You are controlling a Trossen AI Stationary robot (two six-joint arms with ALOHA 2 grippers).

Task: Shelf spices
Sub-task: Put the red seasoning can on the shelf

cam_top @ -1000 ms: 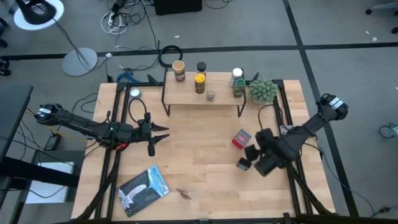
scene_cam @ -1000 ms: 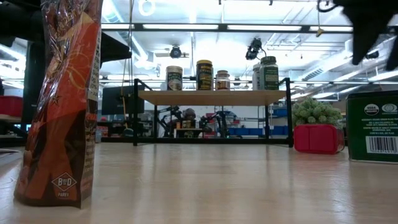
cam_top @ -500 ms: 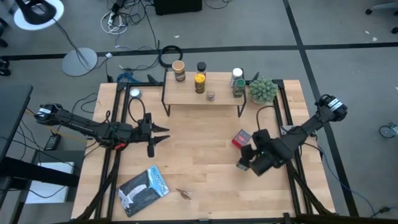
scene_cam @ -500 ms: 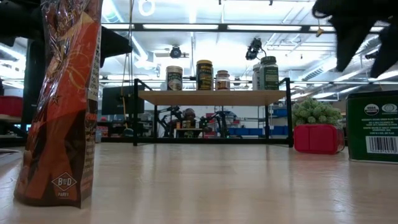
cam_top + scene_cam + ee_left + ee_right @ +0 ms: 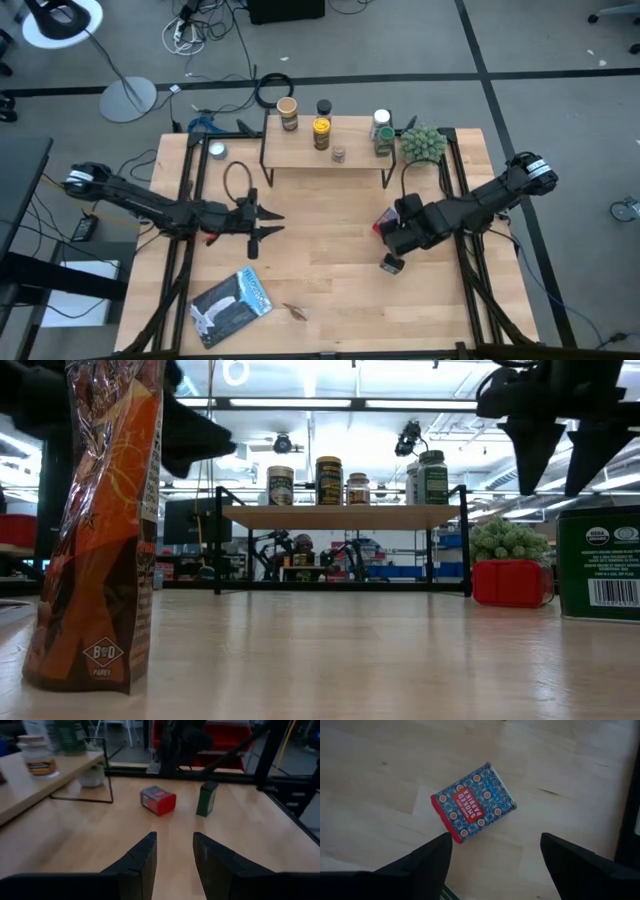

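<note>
right hand [image 5: 392, 228]: over the right side of the tabletop [image 5: 320, 280], directly above the red tin, not touching it. Fingers [image 5: 427, 857] spread wide, tin framed between them in the right wrist view, nothing pinched.
left hand [image 5: 262, 224]: left-centre of the tabletop, pointing right toward the tins. Fingers [image 5: 142, 860] parted by a narrow gap, nothing between them.
red tin [image 5: 471, 810]: lying flat on its side on the tabletop, patterned face up, right of centre, near side of the shelf's right end.
green tin [image 5: 391, 264]: standing upright just nearer than the red tin, apart from it; large at the right edge in the low view [image 5: 600, 563].
shelf [image 5: 328, 152]: far centre of the tabletop, light board on black legs.
spices on shelf: tan-lidded jar [image 5: 288, 112] at far left, black-lidded jar [image 5: 323, 107] beside it, yellow jar [image 5: 321, 132] at middle, a small jar [image 5: 339, 154] near the front edge, white-capped bottle [image 5: 381, 122] and a green-labelled jar [image 5: 384, 143] at right end. All upright.
potted plant [image 5: 423, 145]: on the tabletop just right of the shelf.
blue-white packet [image 5: 232, 305]: flat at near left.
orange bag [image 5: 100, 520]: fills the left of the low view, close to the camera.
</note>
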